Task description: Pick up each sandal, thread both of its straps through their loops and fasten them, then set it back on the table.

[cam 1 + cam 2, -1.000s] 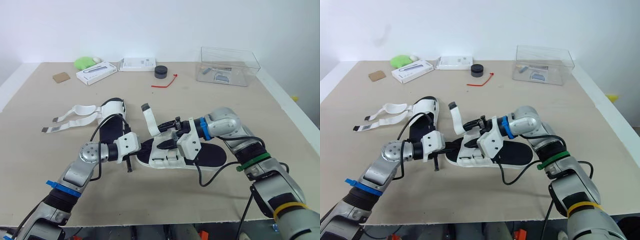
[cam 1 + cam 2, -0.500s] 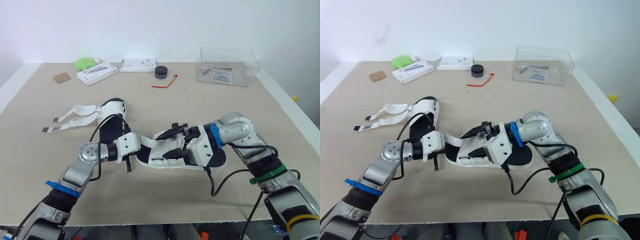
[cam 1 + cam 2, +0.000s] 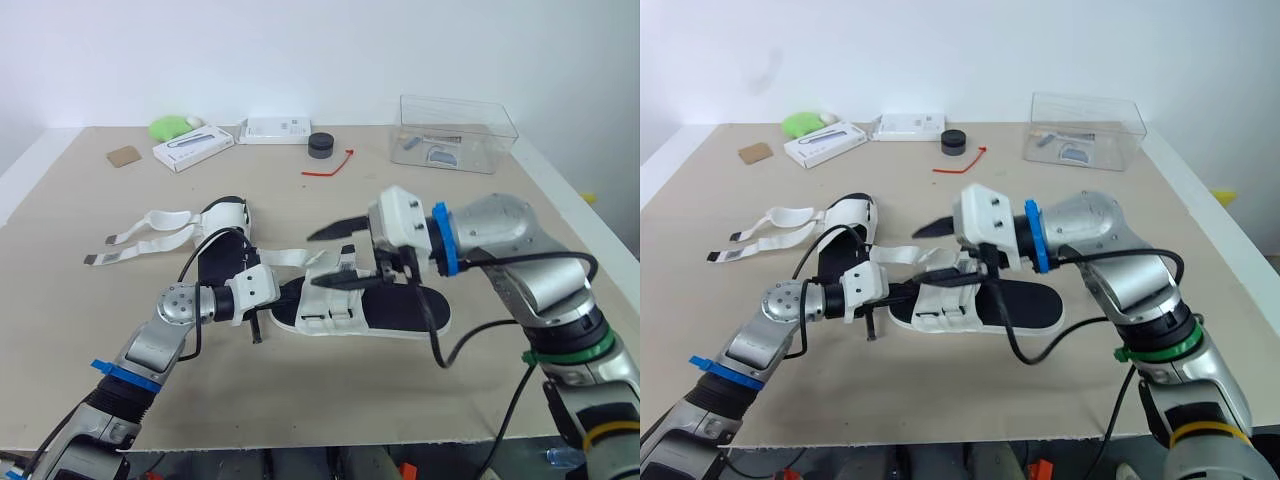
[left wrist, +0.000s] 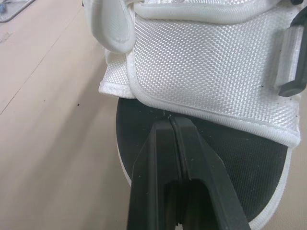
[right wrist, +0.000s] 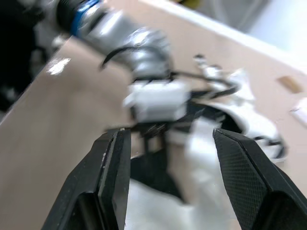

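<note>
The near sandal (image 3: 355,315), white straps on a black footbed, lies flat at mid-table. Its long strap (image 3: 285,258) lies stretched toward the left. My left gripper (image 3: 278,298) is shut at the sandal's toe end. In the left wrist view the closed left gripper (image 4: 171,122) meets the edge of the white webbing (image 4: 206,62) over the footbed. My right gripper (image 3: 337,257) hangs open well above the sandal's straps, holding nothing. The second sandal (image 3: 225,232) lies behind and to the left, with its straps (image 3: 150,225) spread open on the table.
At the back stand a clear plastic box (image 3: 458,130), a black round puck (image 3: 321,144), a red tie (image 3: 330,165), two white boxes (image 3: 192,145) (image 3: 275,128), a green object (image 3: 170,125) and a cardboard piece (image 3: 123,154). The table's front edge runs close below both arms.
The strap that stood upright now lies flat toward the left. My right gripper has lifted off the sandal. The left gripper has stayed at the toe.
</note>
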You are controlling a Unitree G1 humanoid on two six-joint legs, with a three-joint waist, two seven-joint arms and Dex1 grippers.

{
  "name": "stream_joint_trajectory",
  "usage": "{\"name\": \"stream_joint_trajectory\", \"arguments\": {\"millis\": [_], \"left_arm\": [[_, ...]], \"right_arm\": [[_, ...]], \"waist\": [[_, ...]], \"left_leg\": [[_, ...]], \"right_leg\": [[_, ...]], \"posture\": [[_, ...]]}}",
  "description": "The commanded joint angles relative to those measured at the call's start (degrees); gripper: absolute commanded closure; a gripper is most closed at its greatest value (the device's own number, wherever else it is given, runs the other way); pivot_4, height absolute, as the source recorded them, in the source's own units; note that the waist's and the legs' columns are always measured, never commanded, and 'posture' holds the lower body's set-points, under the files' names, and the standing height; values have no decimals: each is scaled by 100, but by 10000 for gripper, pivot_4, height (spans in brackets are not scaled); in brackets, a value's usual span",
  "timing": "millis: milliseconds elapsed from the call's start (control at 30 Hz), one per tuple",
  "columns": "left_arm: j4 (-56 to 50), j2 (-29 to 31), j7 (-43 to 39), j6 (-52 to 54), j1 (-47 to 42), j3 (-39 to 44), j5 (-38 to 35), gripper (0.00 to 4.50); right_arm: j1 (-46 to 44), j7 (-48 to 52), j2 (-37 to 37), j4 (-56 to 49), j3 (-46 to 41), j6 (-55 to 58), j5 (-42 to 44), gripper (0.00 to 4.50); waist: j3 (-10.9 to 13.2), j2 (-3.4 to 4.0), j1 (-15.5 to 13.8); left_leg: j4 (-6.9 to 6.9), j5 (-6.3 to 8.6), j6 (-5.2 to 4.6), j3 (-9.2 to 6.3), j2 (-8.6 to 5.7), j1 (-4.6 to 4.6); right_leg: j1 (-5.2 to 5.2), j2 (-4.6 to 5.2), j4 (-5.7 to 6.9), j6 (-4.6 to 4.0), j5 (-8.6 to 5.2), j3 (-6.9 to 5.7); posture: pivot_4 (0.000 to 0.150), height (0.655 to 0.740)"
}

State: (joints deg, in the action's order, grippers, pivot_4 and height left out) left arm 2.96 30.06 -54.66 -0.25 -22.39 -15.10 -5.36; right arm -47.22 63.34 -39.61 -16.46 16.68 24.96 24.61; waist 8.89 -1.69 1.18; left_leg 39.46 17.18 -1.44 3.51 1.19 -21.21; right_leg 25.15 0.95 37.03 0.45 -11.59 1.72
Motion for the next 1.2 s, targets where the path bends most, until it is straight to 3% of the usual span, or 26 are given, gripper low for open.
{"name": "stream_joint_trajectory", "arguments": {"millis": [33,300,533,867,1200], "left_arm": [[202,39,-99,82,128,-193,211,45000],[258,-5,-121,62,72,-221,225,45000],[229,-4,-107,48,102,-201,235,45000],[173,-3,-49,72,167,-177,245,45000],[202,-3,-21,52,176,-190,251,45000]], "right_arm": [[-350,-177,168,328,-26,59,-344,15319],[-1436,291,779,1818,-45,1772,156,15319],[-2458,661,1051,2792,145,4535,786,15319],[-2437,630,1196,2898,764,4541,448,15319],[-2455,802,1210,2776,802,4645,511,15319]], "waist": [[0,0,0],[0,0,1],[0,1,0],[0,3,2],[0,3,2]], "left_leg": [[0,0,0,1,0,-1],[1,0,0,7,-2,-6],[1,0,0,-11,-2,-18],[1,1,1,-50,-5,-33],[2,0,2,-51,-6,-36]], "right_leg": [[1,0,0,1,-1,-2],[5,1,0,2,0,-7],[10,12,2,-4,-1,-21],[9,17,1,-12,-6,-56],[9,18,1,-11,-6,-62]], "posture": [[1500,7400],[1500,7400],[1500,7400],[1500,7400],[1500,7400]]}}
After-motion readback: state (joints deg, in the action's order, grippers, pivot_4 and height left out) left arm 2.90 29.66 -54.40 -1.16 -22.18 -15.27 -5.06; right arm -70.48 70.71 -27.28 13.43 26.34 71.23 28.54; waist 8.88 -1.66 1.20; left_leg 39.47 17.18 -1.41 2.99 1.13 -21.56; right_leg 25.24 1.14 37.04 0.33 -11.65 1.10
